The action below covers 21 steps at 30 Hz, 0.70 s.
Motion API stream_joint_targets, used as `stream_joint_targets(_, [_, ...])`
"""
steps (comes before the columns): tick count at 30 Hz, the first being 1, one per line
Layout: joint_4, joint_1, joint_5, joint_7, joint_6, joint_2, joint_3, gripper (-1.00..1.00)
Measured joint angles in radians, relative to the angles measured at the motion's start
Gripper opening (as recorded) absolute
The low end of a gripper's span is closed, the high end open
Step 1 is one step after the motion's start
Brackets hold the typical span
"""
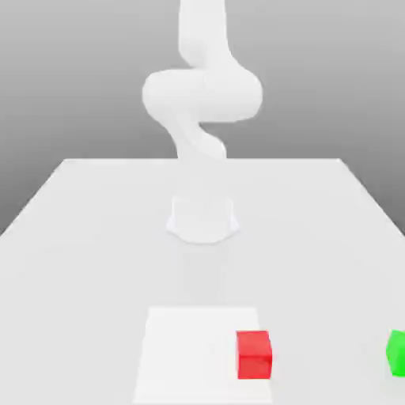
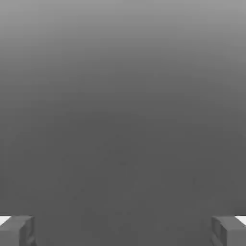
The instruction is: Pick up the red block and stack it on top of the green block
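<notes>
The red block [image 1: 254,354] sits on the table near its front edge, a little toward the exterior view's right of centre. The green block [image 1: 396,353] rests on the table at the exterior view's far right, cut off by the picture's border and level with the red one. In the hand view my gripper [image 2: 123,231] is open, its two grey fingertips [image 2: 17,230] standing far apart with nothing between them and plain grey background beyond. The white arm [image 1: 202,95] rises from its base and leaves the exterior view upward.
The arm's round base [image 1: 202,219] stands mid-table behind the blocks. A brighter white square patch [image 1: 186,356] lies on the pale table [image 1: 87,237] under and beside the red block. A gap of bare table separates the two blocks.
</notes>
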Motion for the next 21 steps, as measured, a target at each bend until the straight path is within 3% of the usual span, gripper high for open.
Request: stream_joint_targets(21, [-0.242,0.040,-0.037,0.156,0.351,0.768,0.107,0.00])
